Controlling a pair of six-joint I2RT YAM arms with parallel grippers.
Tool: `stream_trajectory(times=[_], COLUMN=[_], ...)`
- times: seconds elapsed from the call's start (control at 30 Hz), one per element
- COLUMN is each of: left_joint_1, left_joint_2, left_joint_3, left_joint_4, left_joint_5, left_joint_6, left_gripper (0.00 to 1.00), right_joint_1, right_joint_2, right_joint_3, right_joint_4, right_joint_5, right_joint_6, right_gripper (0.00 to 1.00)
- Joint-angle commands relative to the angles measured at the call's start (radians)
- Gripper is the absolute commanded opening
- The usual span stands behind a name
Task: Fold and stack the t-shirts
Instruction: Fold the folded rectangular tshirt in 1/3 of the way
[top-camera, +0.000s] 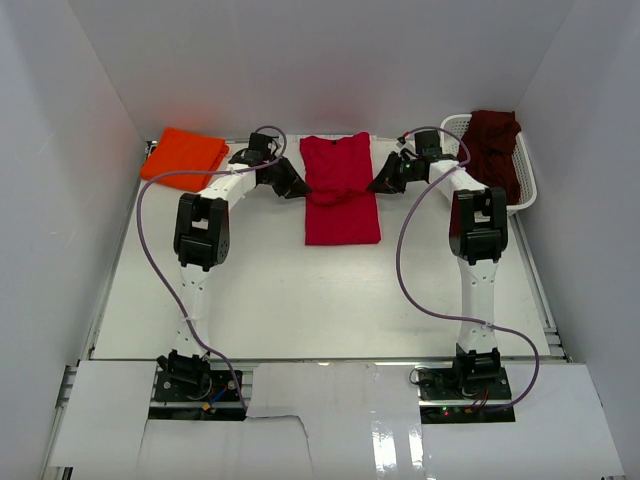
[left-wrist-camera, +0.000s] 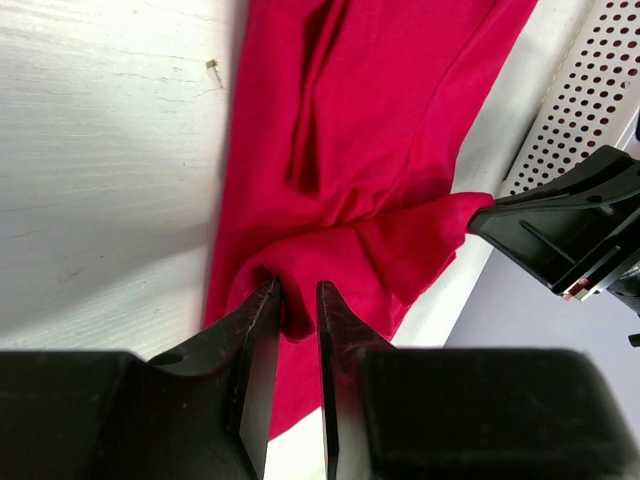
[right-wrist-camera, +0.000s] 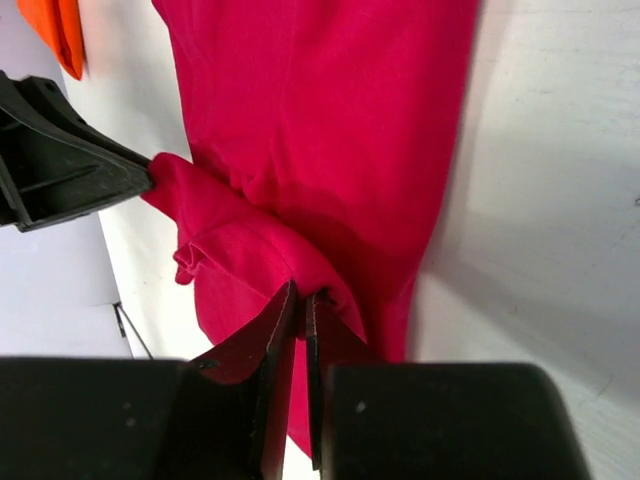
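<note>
Red t-shirt pinched in right hand — left hand astride a fold, gripping or not, unclear

On the white bench, a red t-shirt lies lengthwise in the far middle and is rumpled across its middle. The left hand meets its left edge and the right hand meets its right edge, directly opposite each other. An orange t-shirt lies folded at the far left corner, well apart from the red one, and a dark maroon t-shirt is heaped in a white basket at the far right.
</note>
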Motion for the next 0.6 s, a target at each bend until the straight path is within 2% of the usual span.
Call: stream_trajectory(times=[0.0,0.07,0.1,0.17,0.2,0.27,0.37,0.57], left_joint_1=[0.005,0.005,0.008,0.011,0.015,0.02,0.029,0.06], left_joint_2=[-0.026,-0.024,-0.024,-0.024,-0.026,-0.03,-0.036,-0.069], left_joint_3=[0.028,0.024,0.019,0.018,0.016,0.015,0.024,0.027], left_joint_4=[0.029,0.039,0.048,0.056,0.064,0.075,0.079,0.124], left_joint_5=[0.022,0.027,0.028,0.031,0.031,0.035,0.035,0.028], left_joint_6=[-0.026,-0.043,-0.049,-0.06,-0.07,-0.078,-0.094,-0.127], left_gripper=[0.32,0.32,0.32,0.32,0.32,0.32,0.33,0.38], right_joint_1=[-0.008,-0.009,-0.011,-0.011,-0.011,-0.012,-0.012,-0.014], right_joint_2=[0.014,0.018,0.018,0.015,0.012,-0.008,-0.052,-0.124], right_joint_3=[0.043,0.03,0.024,0.01,-0.016,-0.045,-0.117,-0.249], right_joint_4=[0.084,0.117,0.147,0.178,0.199,0.253,0.331,0.483], right_joint_5=[-0.042,-0.048,-0.054,-0.059,-0.061,-0.05,-0.028,-0.038], right_joint_6=[0.038,0.059,0.067,0.076,0.087,0.092,0.101,0.129], right_gripper=[0.15,0.18,0.32,0.41,0.5,0.58,0.63,0.63])
